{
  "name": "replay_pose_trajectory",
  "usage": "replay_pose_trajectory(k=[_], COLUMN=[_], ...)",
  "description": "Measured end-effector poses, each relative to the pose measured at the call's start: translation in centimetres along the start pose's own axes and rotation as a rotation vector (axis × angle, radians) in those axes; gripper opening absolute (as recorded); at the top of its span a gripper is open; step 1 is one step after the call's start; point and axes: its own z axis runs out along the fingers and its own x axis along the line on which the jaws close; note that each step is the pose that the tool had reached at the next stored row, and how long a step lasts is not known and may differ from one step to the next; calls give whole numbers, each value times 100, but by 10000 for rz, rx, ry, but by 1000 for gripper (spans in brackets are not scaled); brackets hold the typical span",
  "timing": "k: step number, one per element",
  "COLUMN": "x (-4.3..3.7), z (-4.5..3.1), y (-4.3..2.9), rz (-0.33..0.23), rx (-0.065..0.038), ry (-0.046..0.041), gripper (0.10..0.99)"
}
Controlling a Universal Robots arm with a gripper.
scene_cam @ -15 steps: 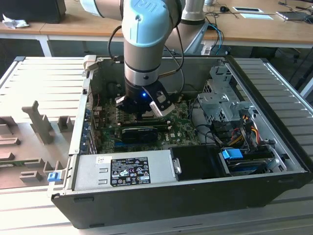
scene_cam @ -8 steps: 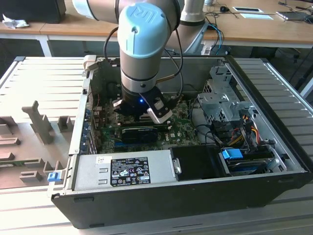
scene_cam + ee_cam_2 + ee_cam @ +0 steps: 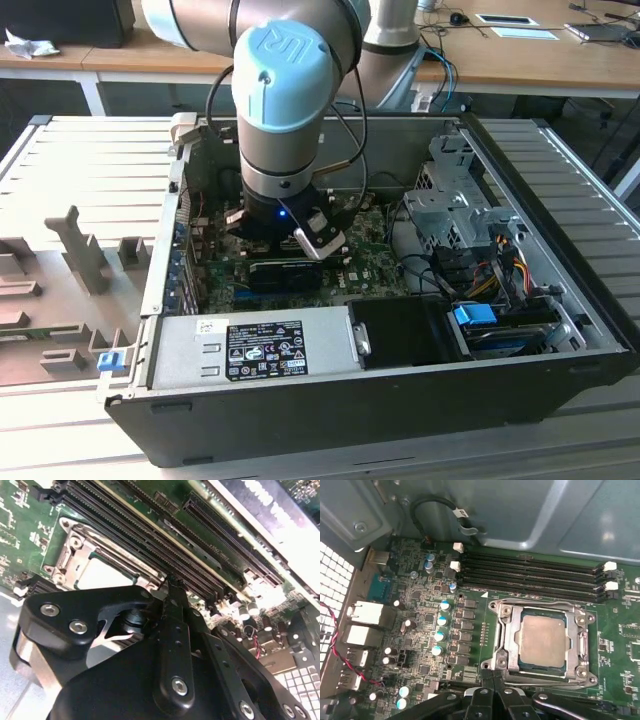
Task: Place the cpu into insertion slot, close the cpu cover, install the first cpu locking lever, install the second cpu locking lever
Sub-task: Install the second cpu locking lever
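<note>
Cpu (image 3: 542,641): seated flat in insertion slot (image 3: 506,652), cpu cover (image 3: 580,630) closed around it, first wrist view. Gripper (image 3: 492,686): just beside the slot's edge, fingers apparently pressed together, tips partly cut off. Levers hard to make out.

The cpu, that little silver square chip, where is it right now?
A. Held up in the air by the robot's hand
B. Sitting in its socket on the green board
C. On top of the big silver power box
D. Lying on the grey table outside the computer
B: in the first wrist view the cpu lies flat inside the insertion slot, with the cpu cover framing it and green board all round.
</note>
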Motion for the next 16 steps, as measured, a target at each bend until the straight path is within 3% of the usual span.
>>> replay_pose_trajectory(k=[2, 6, 16], x=[1, 3, 29], z=[15, 39, 85], y=[-5, -11, -21], rz=[-1, -6, -12], rx=[-67, -345, -553], ry=[-9, -48, -76], gripper=[106, 106, 106])
